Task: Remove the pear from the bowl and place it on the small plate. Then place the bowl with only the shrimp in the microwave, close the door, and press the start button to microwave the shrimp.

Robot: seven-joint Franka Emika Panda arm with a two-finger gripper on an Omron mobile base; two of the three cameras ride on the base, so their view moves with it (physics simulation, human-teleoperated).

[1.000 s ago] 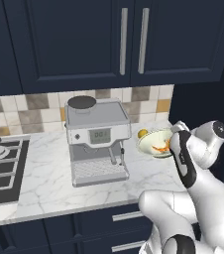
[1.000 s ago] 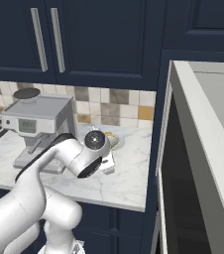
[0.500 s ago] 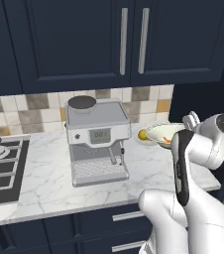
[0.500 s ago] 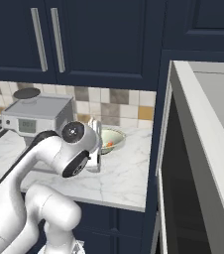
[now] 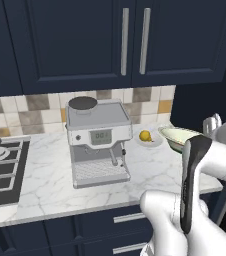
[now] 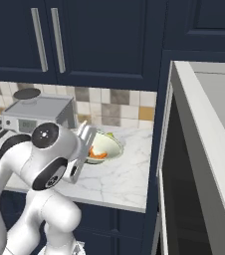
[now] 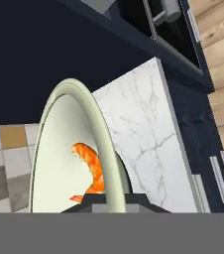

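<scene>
Since a second ago the bowl (image 6: 103, 147) has swung toward the right of the left base view, carried by the arm, which has turned with it. The gripper (image 7: 109, 198) is pinched shut on the bowl's rim, at the bottom centre of the hand view, one dark finger either side of the pale edge. Inside, the shrimp (image 7: 90, 171) lies alone against the bowl wall, orange and curled.

Further out, the pear (image 5: 145, 136) already sits on the small plate (image 5: 151, 142), right of centre in the left base view, just beside the coffee machine (image 5: 97, 142) on the marble counter (image 5: 45, 187). So the first step looks done, and the bowl is lifted and in transit. Still to do: set it in the microwave (image 6: 204, 164), close the door, press start.

Hard to read: the microwave at the right of the right base view is cut off by the frame, so its cavity is barely visible. The arm hides the gripper's fingers in the left base view.
</scene>
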